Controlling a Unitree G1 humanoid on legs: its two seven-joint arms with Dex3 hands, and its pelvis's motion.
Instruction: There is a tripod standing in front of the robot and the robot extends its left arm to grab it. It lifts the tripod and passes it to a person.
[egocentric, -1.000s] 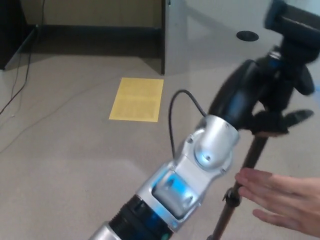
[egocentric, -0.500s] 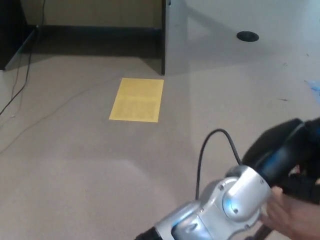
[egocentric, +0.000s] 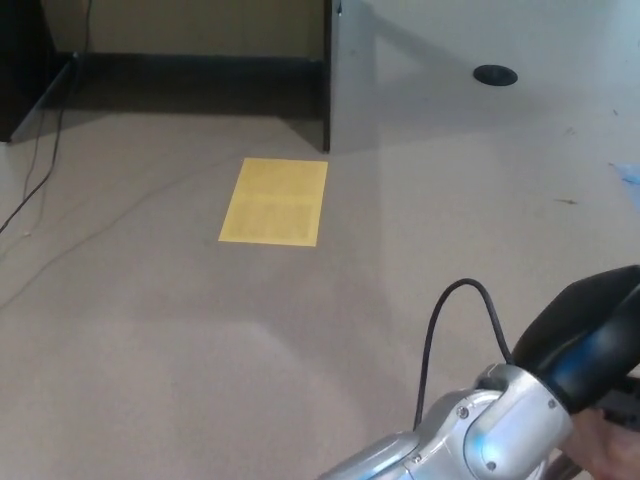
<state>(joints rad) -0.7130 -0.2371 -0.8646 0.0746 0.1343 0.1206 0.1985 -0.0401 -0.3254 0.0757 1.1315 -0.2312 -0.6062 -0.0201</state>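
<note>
Left hand (egocentric: 595, 345), a black glossy shell on a silver wrist housing (egocentric: 500, 425), sits low at the bottom right corner of the head view, mostly cut off by the frame edge; fingers not visible, so whether they are spread, pressed together or clamped on anything cannot be told. Right hand not in view. Black cable (egocentric: 460, 335) loops up from the wrist. Tripod itself barely shows, if at all: only a dark sliver (egocentric: 622, 400) at the right edge just under the hand could be part of it, too cropped to confirm. A person's fingers (egocentric: 605, 450) show as a pale patch at the bottom right corner, right beside the wrist, which fits a handover under way. Judgement on handling: a tripod is rigid, metal or plastic, moderately heavy and top-heavy if it carries a head, legs can swing; best held on the centre column or upper leg cluster, firm wrap. Floor is beige carpet (egocentric: 150, 330) with a yellow rectangular sheet (egocentric: 274, 200) well away toward the far wall; print on it too faint to read. No brands or labels legible anywhere.
</note>
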